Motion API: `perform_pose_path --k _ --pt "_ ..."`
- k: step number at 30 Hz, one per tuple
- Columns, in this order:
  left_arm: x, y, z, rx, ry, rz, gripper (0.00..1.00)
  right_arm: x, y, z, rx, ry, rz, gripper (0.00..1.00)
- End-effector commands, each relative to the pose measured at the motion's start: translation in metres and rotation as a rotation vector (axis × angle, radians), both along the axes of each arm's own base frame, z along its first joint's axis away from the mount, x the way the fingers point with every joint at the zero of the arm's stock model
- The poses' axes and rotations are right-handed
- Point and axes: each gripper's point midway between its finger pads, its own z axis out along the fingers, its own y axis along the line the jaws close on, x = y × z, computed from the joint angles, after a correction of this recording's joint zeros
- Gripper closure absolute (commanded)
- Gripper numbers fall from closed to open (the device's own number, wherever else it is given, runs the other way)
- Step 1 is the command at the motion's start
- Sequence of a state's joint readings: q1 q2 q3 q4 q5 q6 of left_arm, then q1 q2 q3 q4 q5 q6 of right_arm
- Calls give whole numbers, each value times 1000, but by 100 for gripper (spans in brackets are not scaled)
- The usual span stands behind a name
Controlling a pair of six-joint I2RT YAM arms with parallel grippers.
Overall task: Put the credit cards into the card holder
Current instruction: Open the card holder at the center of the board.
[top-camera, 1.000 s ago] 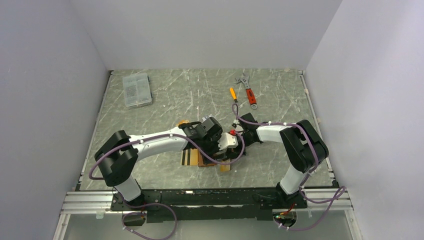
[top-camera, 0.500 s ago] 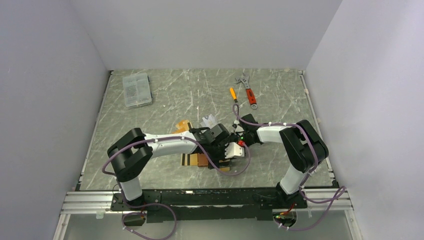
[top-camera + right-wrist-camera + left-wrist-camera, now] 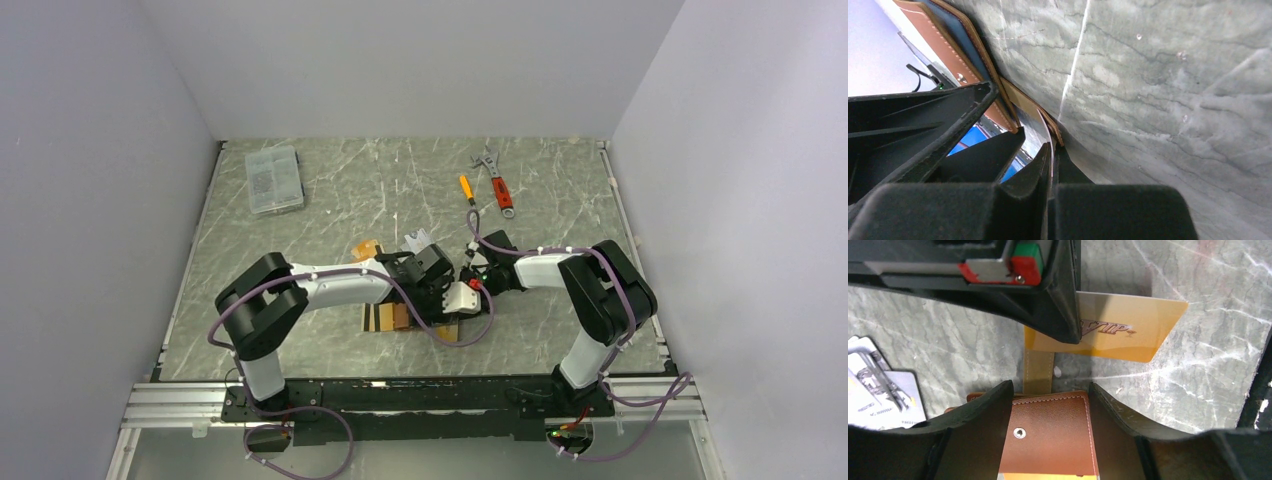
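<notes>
The tan-brown card holder (image 3: 1050, 435) lies on the table, also seen in the top view (image 3: 400, 318); its snap tab (image 3: 1038, 371) points right, toward my right gripper. My left gripper (image 3: 1050, 410) is closing on the holder's top flap at its side edges, in the top view (image 3: 425, 300). My right gripper (image 3: 1052, 155) is shut on an orange-gold VIP credit card (image 3: 1128, 330), held low just beyond the tab. In the right wrist view the card shows edge-on (image 3: 1050, 150) beside the holder (image 3: 948, 47). Silver-grey cards (image 3: 878, 387) lie to the left.
A clear plastic box (image 3: 273, 180) sits at the back left. A yellow-handled screwdriver (image 3: 466, 188) and a red wrench (image 3: 497, 185) lie at the back right. An orange card (image 3: 366, 250) and silver cards (image 3: 418, 240) lie behind the arms.
My left gripper has moved down onto the card holder, uncovering more of the silver cards behind it. My right gripper has shifted slightly nearer with its card.
</notes>
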State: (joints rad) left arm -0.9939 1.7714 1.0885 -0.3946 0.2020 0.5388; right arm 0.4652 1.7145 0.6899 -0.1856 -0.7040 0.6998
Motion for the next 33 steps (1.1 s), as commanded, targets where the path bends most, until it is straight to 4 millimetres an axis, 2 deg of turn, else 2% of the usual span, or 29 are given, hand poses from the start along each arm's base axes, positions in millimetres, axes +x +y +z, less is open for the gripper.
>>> perform_pose_path --k 1,9,20,23,33 --pt "14 7 34 -2 -79 26 39 -16 -57 -68 -358 14 -50 100" --pt "9 35 48 44 -108 65 39 -16 -58 -68 -364 10 -59 100" --pt "6 91 38 130 -114 173 42 -18 -61 -69 -373 4 -68 100" --pt "15 107 38 146 -130 240 43 -19 -61 -69 -372 6 -69 100" --pt "28 119 32 152 -121 329 45 -24 -65 -66 -375 0 -87 100"
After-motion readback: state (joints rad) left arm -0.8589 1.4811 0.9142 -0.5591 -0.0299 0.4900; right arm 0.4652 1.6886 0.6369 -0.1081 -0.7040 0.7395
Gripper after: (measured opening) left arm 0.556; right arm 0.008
